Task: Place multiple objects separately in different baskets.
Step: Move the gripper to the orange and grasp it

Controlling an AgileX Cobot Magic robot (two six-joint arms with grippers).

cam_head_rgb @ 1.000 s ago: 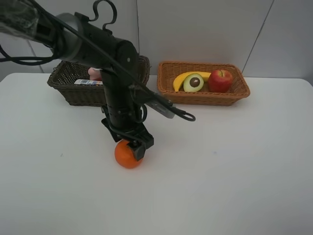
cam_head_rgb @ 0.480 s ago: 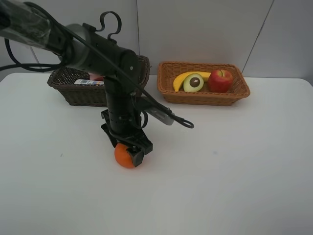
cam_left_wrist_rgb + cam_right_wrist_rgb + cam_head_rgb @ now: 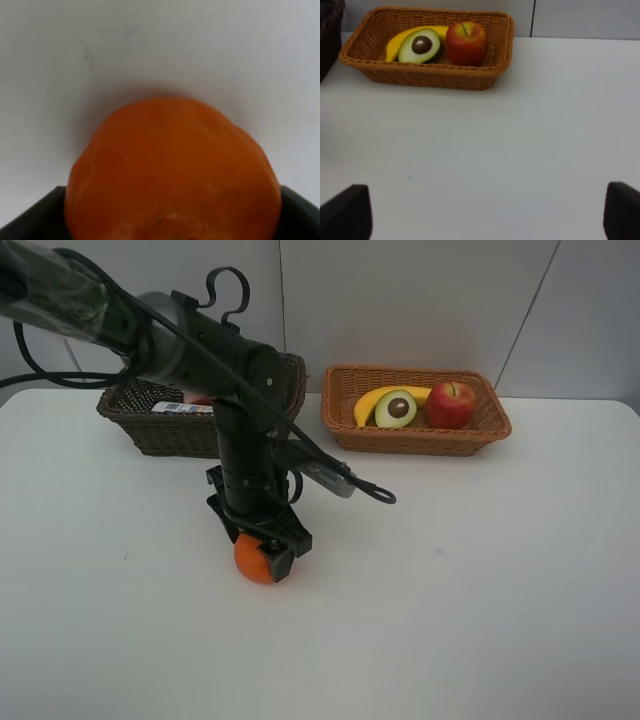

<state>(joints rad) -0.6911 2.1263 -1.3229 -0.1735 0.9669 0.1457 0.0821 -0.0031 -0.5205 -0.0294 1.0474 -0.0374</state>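
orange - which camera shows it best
The left wrist view: the orange fills the frame, sitting on the white table between the dark fingertips of the left gripper. The exterior high view shows it small and half hidden under that gripper. The right wrist view misses it.

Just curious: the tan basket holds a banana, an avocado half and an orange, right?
Not quite. The third fruit in the tan basket is a red apple, beside the banana and avocado half; the exterior high view shows it. The orange sits on the table.
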